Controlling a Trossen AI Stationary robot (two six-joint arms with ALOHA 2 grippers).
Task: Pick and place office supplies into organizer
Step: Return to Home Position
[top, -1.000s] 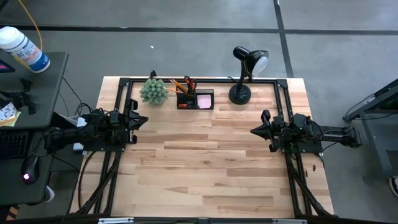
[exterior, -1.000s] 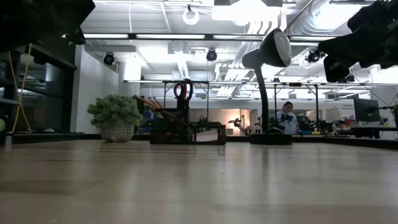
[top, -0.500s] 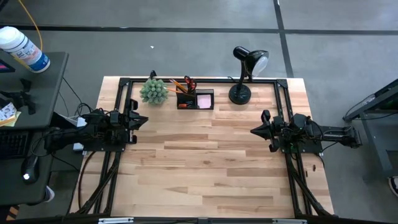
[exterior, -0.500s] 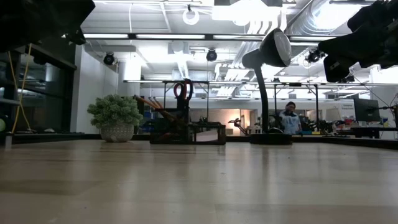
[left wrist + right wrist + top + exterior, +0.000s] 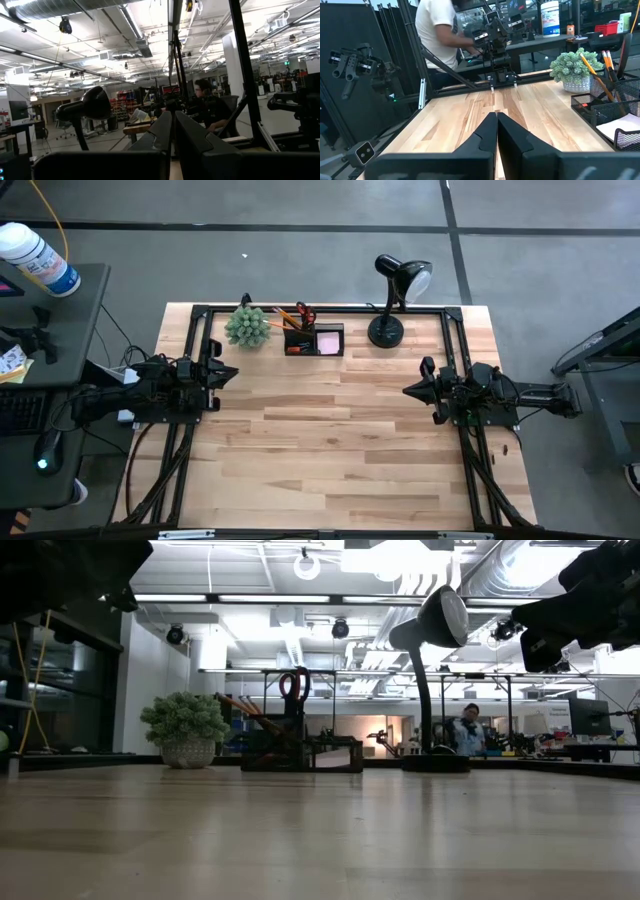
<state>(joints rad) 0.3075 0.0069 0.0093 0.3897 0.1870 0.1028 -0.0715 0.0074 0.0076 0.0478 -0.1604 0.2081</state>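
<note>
Two dark arms are sitting drawn back at the sides of the pale wooden table (image 5: 330,470), whose planks are running left to right, along the near edge. Partway across, the left gripper (image 5: 232,373) is hanging over the left side and pointing toward the middle, its fingers (image 5: 162,132) pressing flat together on nothing. Opposite it, the right gripper (image 5: 407,391) is hanging over the right side and facing left, its fingers (image 5: 487,132) likewise pinched together and empty (each wrist view is showing its pair meeting with no gap). Farther back, along the far edge, the black organizer (image 5: 314,340) is standing between the green spiky plant (image 5: 246,327) on its left and the black desk lamp (image 5: 390,300) on its right. It is sitting just beside the plant and a little apart from the lamp's round base. Red-handled scissors (image 5: 304,312) are standing handles-up in its left compartment, with thin orange pencils (image 5: 284,315) leaning out leftward toward the plant. The pink sticky-note pad (image 5: 329,340) is lying in the lower right compartment. Beyond the table, a person (image 5: 469,730) is showing in the room behind the lamp.
</note>
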